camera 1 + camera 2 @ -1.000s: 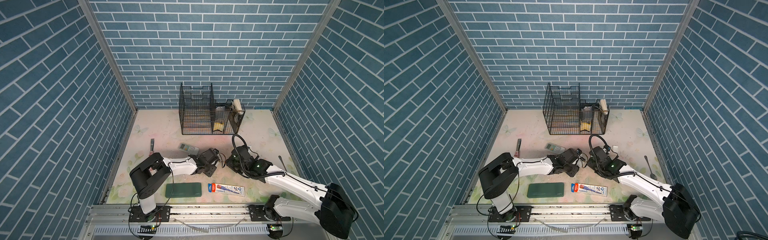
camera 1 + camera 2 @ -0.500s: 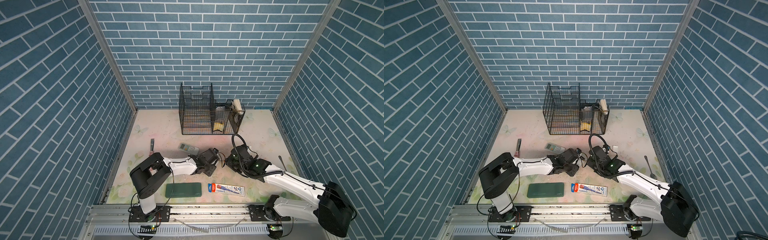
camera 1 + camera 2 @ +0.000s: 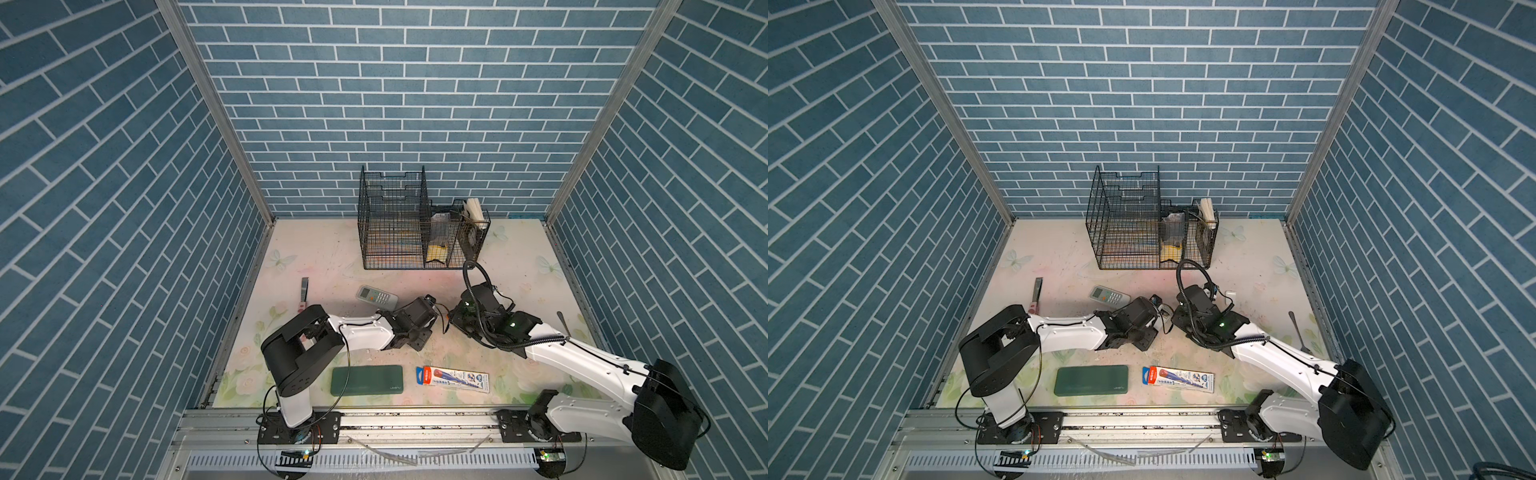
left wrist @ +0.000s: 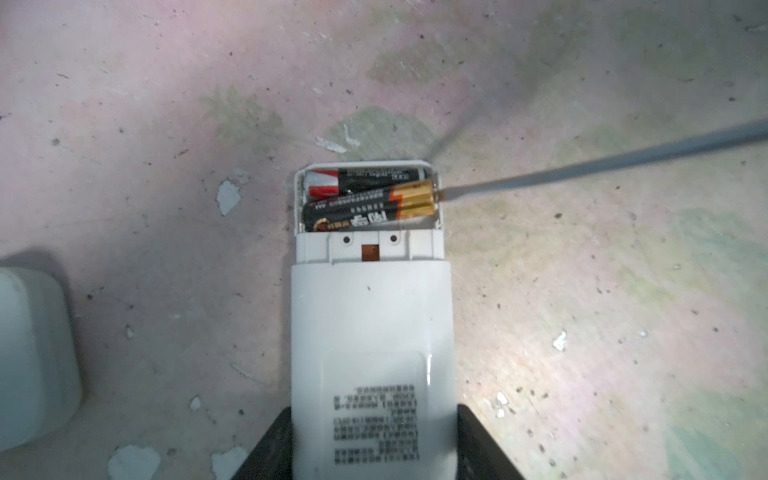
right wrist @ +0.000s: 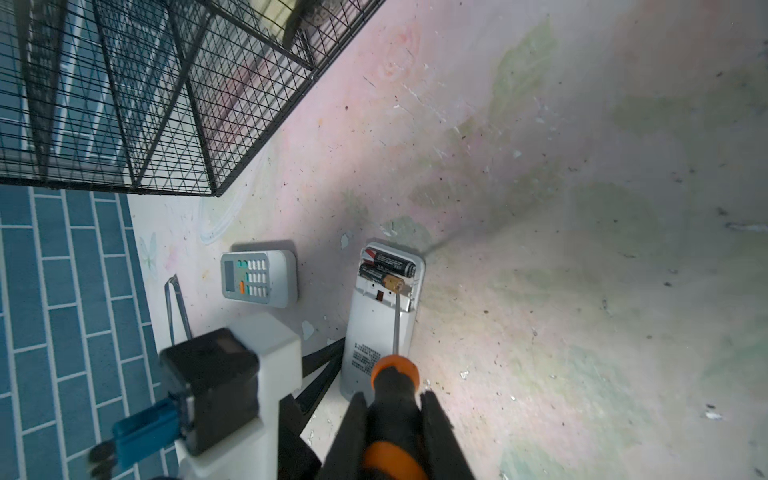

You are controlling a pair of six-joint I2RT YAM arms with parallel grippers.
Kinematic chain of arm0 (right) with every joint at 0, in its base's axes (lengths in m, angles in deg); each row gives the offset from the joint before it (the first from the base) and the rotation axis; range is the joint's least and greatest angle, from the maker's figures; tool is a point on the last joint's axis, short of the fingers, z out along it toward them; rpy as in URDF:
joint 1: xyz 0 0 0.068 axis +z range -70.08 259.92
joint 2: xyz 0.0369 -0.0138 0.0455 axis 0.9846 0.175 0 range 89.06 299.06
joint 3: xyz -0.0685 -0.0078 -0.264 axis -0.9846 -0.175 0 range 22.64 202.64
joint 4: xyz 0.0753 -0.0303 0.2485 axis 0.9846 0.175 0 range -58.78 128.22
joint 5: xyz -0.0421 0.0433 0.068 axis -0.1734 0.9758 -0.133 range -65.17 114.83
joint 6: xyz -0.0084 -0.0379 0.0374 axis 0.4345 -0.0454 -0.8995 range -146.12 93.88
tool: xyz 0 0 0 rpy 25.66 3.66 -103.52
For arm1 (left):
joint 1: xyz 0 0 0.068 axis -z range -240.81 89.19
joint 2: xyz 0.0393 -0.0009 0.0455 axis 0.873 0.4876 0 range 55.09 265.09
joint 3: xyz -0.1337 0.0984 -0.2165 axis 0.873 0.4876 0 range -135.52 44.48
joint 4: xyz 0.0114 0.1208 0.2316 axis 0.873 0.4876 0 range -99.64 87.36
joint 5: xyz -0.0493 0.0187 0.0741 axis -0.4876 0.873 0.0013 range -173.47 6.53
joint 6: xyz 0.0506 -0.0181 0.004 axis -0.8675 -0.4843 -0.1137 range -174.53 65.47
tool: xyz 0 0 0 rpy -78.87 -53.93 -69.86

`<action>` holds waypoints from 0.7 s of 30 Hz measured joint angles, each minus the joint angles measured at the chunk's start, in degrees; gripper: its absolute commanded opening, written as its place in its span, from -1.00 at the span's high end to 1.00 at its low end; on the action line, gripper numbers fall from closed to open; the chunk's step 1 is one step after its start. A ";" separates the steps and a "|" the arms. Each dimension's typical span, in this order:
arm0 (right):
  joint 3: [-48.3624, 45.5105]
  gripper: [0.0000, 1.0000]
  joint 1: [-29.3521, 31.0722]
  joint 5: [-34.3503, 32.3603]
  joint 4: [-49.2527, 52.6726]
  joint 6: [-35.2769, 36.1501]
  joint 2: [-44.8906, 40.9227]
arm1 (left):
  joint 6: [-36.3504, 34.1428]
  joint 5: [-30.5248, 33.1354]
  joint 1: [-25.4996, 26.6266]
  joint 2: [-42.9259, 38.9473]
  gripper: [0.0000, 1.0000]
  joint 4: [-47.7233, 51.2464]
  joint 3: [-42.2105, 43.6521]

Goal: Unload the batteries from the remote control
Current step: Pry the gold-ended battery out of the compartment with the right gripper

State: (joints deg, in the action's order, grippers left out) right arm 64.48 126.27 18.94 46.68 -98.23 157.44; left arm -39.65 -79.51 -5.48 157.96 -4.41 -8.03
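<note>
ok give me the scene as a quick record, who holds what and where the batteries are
left gripper: fingers shut on white remote, back up, cover off
right gripper: fingers shut on screwdriver handle
battery bay: two inside, red-ended battery seated, gold-ended battery askew
screwdriver tip: at that battery's gold end
second remote: buttons up on the table, beside the held one, apart
batteries out: none in view

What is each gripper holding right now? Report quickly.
Left gripper: closed on the white remote.
Right gripper: closed on the screwdriver, its tip at a battery.
</note>
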 measured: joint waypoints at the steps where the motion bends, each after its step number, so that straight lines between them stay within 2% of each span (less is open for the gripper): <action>1: 0.37 1.00 -0.13 -0.20 0.00 0.17 0.00 | 0.09 0.02 0.00 0.00 0.43 -0.07 0.02; 8: 2.67 1.00 -0.76 1.01 -5.73 0.39 0.09 | -0.87 -0.61 0.09 0.00 0.42 -1.07 0.39; 13: 2.58 1.00 -3.43 1.27 -7.28 0.68 2.08 | -1.20 -0.66 0.09 -0.07 0.28 -1.33 0.66; 17: 2.05 1.00 -5.38 1.29 -7.41 1.81 2.10 | -1.27 -0.57 0.11 -0.07 -0.18 -1.18 0.61; 21: 0.70 1.00 -6.75 1.44 -6.84 3.06 -0.02 | -1.29 -0.39 0.50 -0.24 -0.41 -0.57 0.24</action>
State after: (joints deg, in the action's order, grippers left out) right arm 65.18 119.52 20.38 39.84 -95.17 157.42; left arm -40.94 -79.90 -4.98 157.72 -4.98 -7.79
